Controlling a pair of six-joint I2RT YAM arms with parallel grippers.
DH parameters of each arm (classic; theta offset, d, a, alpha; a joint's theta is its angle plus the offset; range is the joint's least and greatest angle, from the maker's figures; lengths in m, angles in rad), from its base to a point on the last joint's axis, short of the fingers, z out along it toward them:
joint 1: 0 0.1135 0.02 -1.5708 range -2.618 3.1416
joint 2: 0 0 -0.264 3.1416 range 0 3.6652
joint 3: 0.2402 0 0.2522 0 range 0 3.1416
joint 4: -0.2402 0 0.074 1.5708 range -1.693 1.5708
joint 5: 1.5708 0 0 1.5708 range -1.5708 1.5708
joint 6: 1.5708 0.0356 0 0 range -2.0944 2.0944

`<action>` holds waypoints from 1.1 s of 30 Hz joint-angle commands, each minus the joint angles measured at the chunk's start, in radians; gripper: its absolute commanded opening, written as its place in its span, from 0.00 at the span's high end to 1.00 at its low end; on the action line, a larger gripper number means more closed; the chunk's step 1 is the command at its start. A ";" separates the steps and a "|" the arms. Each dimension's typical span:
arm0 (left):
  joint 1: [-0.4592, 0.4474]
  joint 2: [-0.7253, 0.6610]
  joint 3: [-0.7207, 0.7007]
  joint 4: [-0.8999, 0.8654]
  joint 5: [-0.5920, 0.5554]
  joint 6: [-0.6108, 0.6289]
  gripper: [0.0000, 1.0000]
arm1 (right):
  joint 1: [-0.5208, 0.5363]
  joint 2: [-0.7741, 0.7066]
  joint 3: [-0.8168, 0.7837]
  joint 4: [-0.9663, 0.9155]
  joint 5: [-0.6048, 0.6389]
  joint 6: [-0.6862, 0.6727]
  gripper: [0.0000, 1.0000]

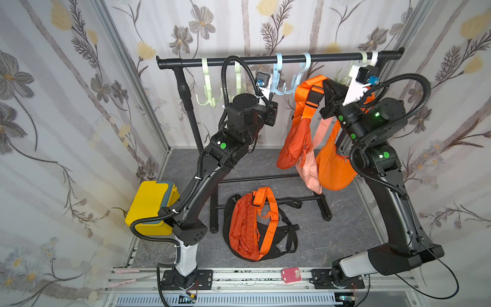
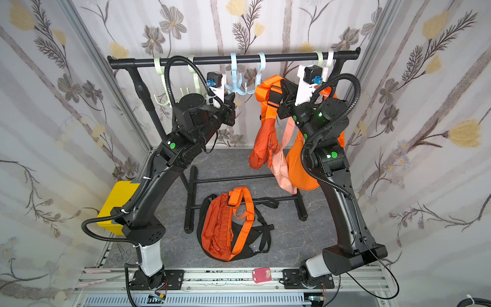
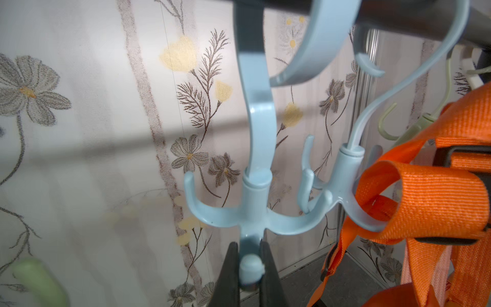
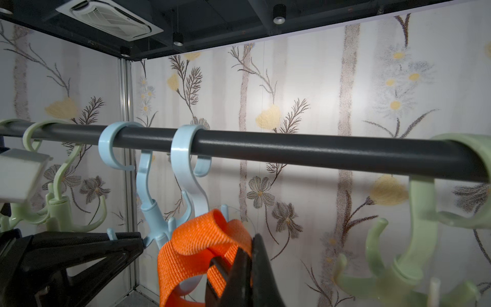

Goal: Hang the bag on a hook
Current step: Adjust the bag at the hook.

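Note:
A dark orange bag (image 1: pixel 293 144) hangs by its orange strap (image 1: pixel 308 89) under the black rail (image 1: pixel 332 56). My right gripper (image 4: pixel 251 261) is shut on that strap (image 4: pixel 196 239), right beside the right-hand blue hook (image 4: pixel 186 162). In the left wrist view the strap (image 3: pixel 435 196) loops around one prong of that hook (image 3: pixel 348 170). My left gripper (image 3: pixel 249 268) is shut on a lower prong of the left-hand blue hook (image 3: pixel 256 148). In both top views the left gripper (image 1: pixel 271 97) (image 2: pixel 230 96) sits just left of the right gripper (image 1: pixel 326 83) (image 2: pixel 283 86).
A pale pink bag (image 1: pixel 309 171) and a bright orange bag (image 1: pixel 336 171) hang at the rail's right end. Another orange bag (image 1: pixel 245 226) lies on the floor over a black one (image 1: pixel 287 234). Green hooks (image 1: pixel 208 79) hang at the left. A yellow box (image 1: pixel 150 206) stands by the left arm.

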 commanded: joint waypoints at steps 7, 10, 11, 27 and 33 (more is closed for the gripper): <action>0.003 -0.020 -0.027 -0.047 0.019 -0.014 1.00 | 0.005 0.037 -0.020 0.001 -0.103 -0.006 1.00; 0.003 -0.047 -0.074 -0.024 0.017 -0.018 1.00 | 0.011 0.037 -0.038 -0.023 -0.109 -0.024 0.99; 0.003 -0.057 -0.093 -0.015 0.015 -0.018 1.00 | 0.014 0.028 -0.058 -0.017 -0.114 -0.028 0.98; 0.003 -0.186 -0.339 0.123 0.013 -0.036 0.84 | 0.072 -0.092 -0.300 0.082 -0.061 -0.060 0.88; 0.003 -0.266 -0.483 0.209 0.019 -0.054 0.44 | 0.073 -0.146 -0.371 0.125 -0.025 -0.039 0.66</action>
